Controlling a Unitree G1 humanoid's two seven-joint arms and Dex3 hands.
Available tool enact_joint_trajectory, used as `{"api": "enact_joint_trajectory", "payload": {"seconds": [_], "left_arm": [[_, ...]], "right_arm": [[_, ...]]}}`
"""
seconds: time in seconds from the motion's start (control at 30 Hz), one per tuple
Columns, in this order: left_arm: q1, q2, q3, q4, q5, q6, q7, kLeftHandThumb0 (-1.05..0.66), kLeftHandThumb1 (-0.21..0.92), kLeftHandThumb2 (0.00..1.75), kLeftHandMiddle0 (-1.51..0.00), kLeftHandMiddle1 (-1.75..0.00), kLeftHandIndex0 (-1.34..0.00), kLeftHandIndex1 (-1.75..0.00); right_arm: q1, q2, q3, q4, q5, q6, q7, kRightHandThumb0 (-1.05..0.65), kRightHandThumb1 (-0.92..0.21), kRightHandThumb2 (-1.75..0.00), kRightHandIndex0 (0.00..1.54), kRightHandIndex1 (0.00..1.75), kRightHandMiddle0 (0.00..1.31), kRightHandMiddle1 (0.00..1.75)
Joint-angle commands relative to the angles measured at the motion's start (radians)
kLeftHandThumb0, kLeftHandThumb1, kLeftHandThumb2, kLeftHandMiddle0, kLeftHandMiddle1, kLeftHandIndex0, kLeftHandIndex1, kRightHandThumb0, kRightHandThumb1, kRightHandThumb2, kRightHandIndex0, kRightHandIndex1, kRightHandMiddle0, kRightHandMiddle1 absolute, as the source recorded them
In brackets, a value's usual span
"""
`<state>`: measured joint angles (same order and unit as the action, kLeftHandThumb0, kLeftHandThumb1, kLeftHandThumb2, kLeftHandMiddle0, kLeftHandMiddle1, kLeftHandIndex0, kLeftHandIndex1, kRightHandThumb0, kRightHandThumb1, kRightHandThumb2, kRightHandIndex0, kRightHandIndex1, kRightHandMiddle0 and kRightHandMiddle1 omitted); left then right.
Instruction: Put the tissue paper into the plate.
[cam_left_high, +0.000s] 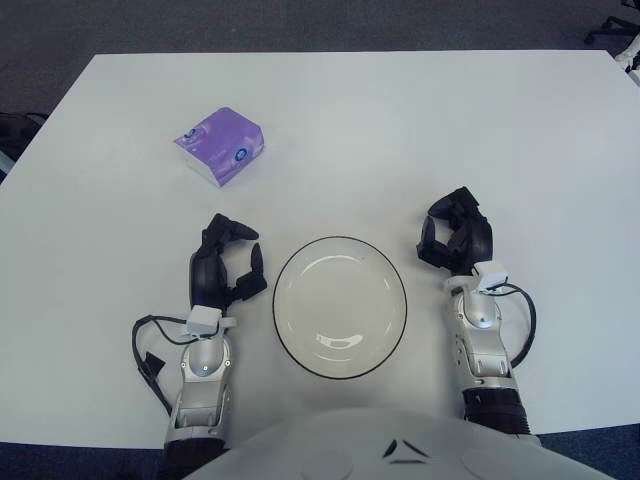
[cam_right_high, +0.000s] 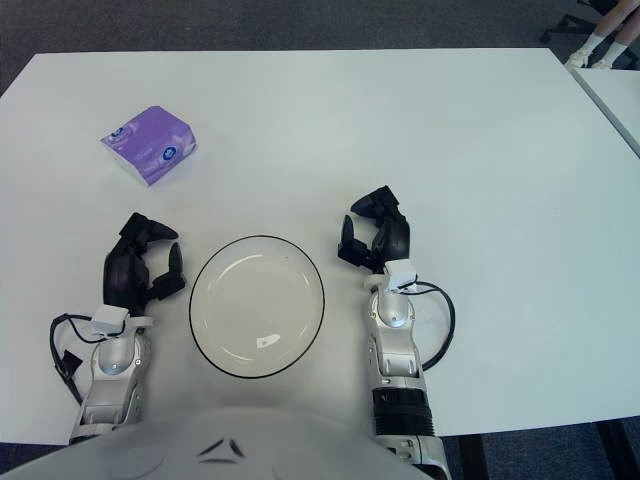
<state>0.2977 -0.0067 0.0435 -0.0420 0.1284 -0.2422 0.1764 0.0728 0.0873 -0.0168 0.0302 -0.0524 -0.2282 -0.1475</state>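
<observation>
A purple tissue pack (cam_left_high: 221, 146) lies on the white table (cam_left_high: 400, 120) at the far left, apart from both hands. The white plate with a dark rim (cam_left_high: 340, 305) sits near the table's front edge, with nothing in it. My left hand (cam_left_high: 226, 262) shows just left of the plate, below the tissue pack, its fingers loosely curled and holding nothing. My right hand (cam_left_high: 455, 237) shows just right of the plate, fingers curled and holding nothing.
A black cable (cam_left_high: 150, 355) loops beside my left forearm near the front edge. Dark carpet surrounds the table, and a second white table edge (cam_right_high: 615, 95) shows at the far right.
</observation>
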Motion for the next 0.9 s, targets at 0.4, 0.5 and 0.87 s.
{"api": "enact_joint_trajectory", "payload": {"seconds": [0.4,0.5,0.87], "left_arm": [[0.076,-0.012,-0.004,-0.223,0.02,0.13,-0.003,-0.45,0.42,1.2,-1.1,-1.75,-0.53,-1.75],[0.075,-0.015,-0.002,-0.244,0.02,0.127,0.0,-0.45,0.41,1.21,-1.11,-1.75,-0.53,-1.75],[-0.001,0.025,0.062,-0.34,0.039,0.186,-0.003,-0.46,0.36,1.27,-1.12,-1.75,-0.57,-1.75]], "right_arm": [[0.105,0.014,0.001,0.093,0.019,0.135,0.01,-0.44,-0.43,-1.18,0.91,1.75,0.52,1.75],[0.106,0.013,0.002,0.093,0.018,0.134,0.011,-0.44,-0.44,-1.17,0.91,1.75,0.52,1.75],[0.1,0.014,0.003,0.095,0.011,0.146,0.003,-0.44,-0.44,-1.16,0.9,1.75,0.51,1.75]]}}
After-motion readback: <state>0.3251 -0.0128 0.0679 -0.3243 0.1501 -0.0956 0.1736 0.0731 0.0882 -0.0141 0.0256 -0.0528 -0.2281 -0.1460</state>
